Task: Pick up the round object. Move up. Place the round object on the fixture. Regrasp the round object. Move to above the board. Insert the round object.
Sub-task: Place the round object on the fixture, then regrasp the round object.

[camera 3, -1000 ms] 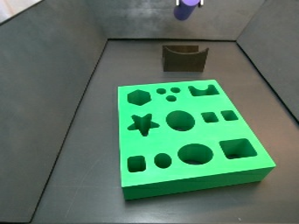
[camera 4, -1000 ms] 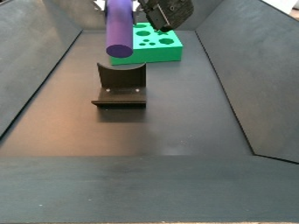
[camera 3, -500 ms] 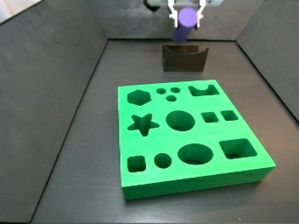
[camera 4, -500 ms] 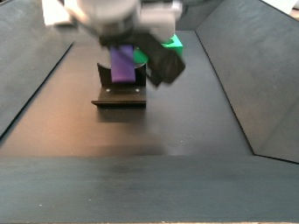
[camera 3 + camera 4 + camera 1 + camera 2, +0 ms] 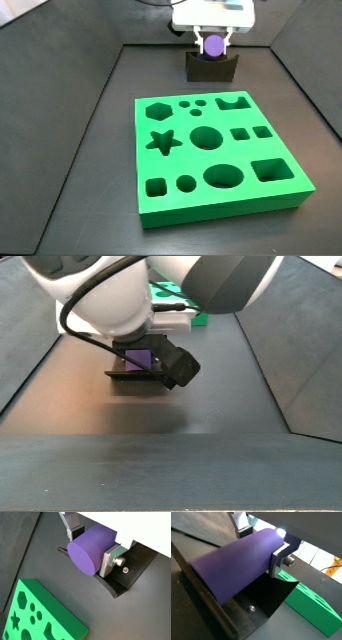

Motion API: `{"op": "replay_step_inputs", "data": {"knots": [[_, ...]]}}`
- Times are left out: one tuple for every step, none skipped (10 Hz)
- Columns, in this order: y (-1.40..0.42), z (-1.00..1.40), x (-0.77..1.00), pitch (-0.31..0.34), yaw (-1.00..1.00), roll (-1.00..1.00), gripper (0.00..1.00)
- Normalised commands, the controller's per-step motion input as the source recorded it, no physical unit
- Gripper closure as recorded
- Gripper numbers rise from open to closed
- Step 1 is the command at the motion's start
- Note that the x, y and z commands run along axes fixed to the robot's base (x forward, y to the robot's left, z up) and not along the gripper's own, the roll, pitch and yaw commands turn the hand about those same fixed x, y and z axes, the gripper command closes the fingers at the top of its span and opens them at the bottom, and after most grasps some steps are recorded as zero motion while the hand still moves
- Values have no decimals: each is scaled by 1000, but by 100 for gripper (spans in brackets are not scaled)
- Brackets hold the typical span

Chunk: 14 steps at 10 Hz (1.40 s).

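While clamped: your two-finger gripper grips the smooth purple cylinder peg.
Peg lies over the dark notched fixture, beyond the bright green holed board.

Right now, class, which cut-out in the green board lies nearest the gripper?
The notched, crown-like cut-out at the green board corner nearest the fixture, where the gripper holds the purple peg; other holes lie farther away.

The dark floor bears the green board and the fixture, with the tool above.

gripper clamped on round object, over fixture; board nearby.
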Motion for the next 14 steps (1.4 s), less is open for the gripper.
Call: {"op": "replay_step_inputs", "data": {"knots": [[121, -416, 90, -18, -127, -127, 100], [125, -408, 74, -27, -109, -118, 100], [123, -409, 74, -27, -91, -117, 100], [119, -410, 74, -26, -79, -117, 100], [-500, -167, 0, 0, 0, 0, 100], [0, 0, 0, 0, 0, 0, 0], [0, 1000, 0, -6, -12, -14, 0], [2, 1000, -13, 5, 0, -4, 0], [2, 1000, -21, 12, 6, 10, 0], [-3, 1000, -28, 24, 10, 35, 0], [1, 1000, -33, 36, 10, 46, 0], [1, 838, -33, 50, 5, 48, 0], [4, 721, -30, 57, 1, 46, 0], [6, 483, -25, 70, -9, 48, 0]]}}
